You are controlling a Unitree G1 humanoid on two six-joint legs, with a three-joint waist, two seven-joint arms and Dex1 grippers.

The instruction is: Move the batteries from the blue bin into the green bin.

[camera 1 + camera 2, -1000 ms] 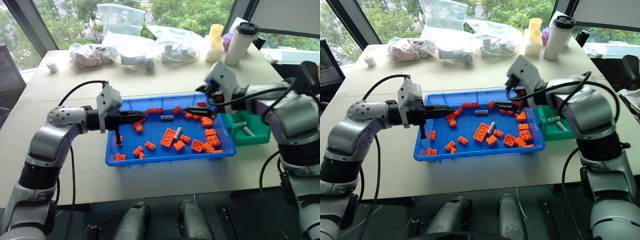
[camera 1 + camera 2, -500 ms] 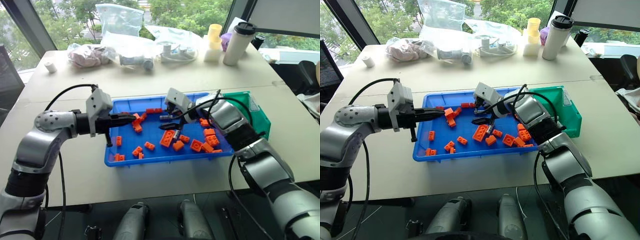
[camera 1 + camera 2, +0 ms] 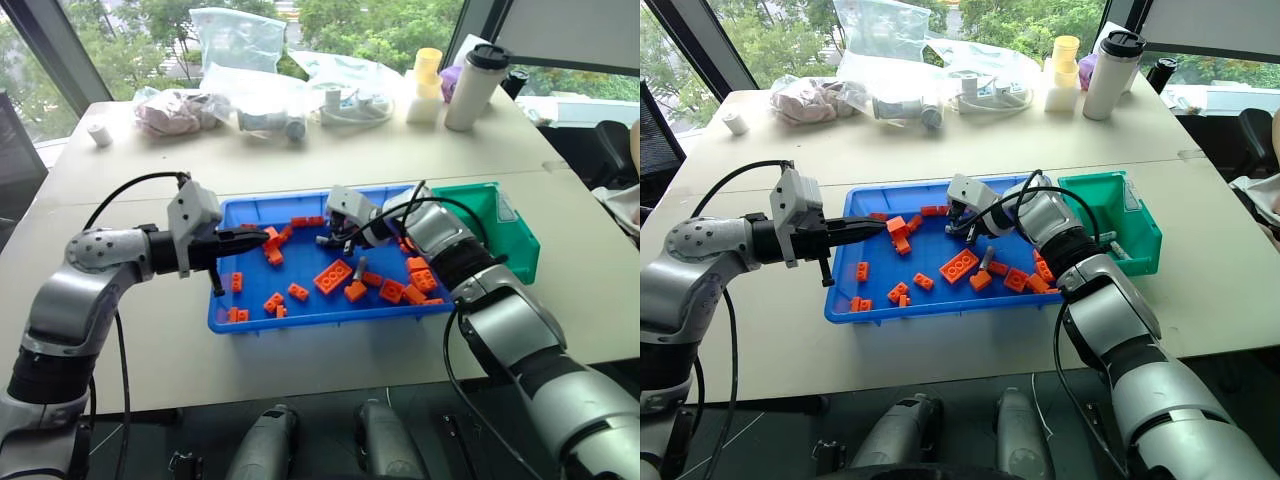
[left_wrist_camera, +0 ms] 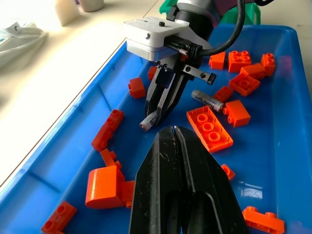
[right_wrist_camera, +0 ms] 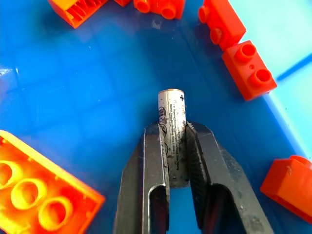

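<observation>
The blue bin (image 3: 320, 320) lies mid-table, strewn with orange bricks. My right gripper (image 5: 175, 129) reaches down into its middle and is shut on a grey battery (image 5: 171, 105), whose free end sticks out past the fingertips just above the bin floor. The left wrist view shows the same grip, right gripper (image 4: 158, 113) on battery (image 4: 147, 122). A second battery (image 3: 360, 267) lies loose beside a large brick. My left gripper (image 4: 174, 129) is shut and empty, hovering level over the bin's left part. The green bin (image 3: 520, 245) stands against the blue bin's right end.
Orange bricks (image 3: 335, 276) crowd the bin around the batteries, thickest at the right end. Across the back of the table stand a white tumbler (image 3: 478, 85), yellow cups (image 3: 430, 70) and plastic bags (image 3: 240, 40). Bare tabletop lies in front of the bins.
My right gripper swung from the bin's right end down to its middle and shut on a battery. My left gripper drew slightly to the left.
</observation>
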